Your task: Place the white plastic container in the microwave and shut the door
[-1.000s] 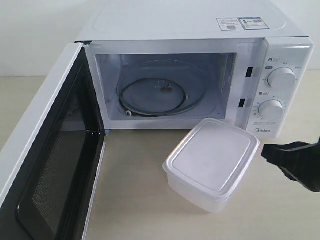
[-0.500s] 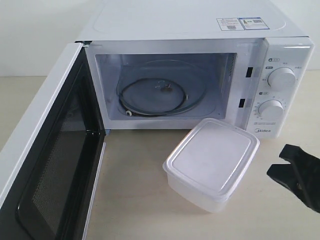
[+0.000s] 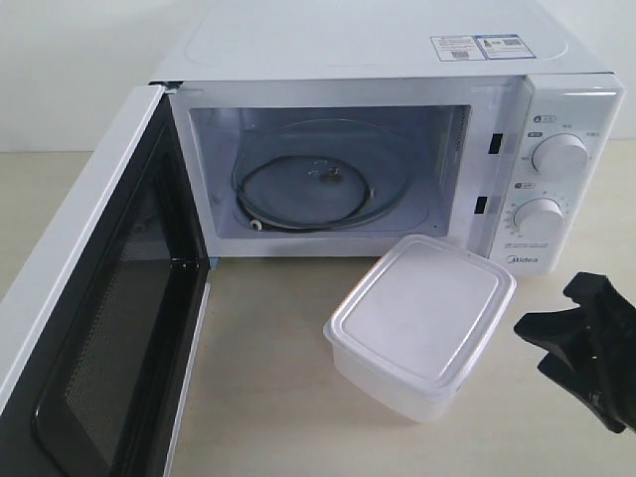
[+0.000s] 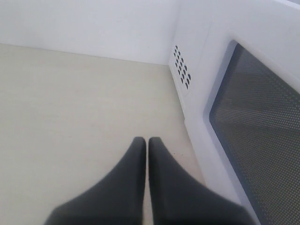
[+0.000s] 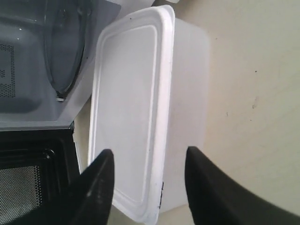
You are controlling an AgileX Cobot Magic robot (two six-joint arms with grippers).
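- Nothing of the task is done yet: the white plastic container (image 3: 422,323) sits on the surface (image 3: 268,388), just in front of the microwave (image 3: 378,50) at its control-panel end, outside the cavity.
- The door (image 3: 94,298) stands wide open, so the way in is free. Left to do, as I judge it: grasp, lift, set the box on the glass turntable (image 3: 308,189), then swing the door shut.
- My right hand (image 5: 149,154) is part open and holding nothing. It is near the container's right side, lined up on it but apart from it.
- My left hand (image 4: 146,141) is clenched on nothing, fingers pressed together, beside the door's outer face.
- The box is shallow, translucent and milky, with rounded corners. Its lid is flat and smooth with a raised rim, and it looks slippery.
- The door's inner face is glossy black around a fine perforated mesh.
- The microwave shell is smooth white, with two round dials (image 3: 559,154).
- The surface is pale and matte.
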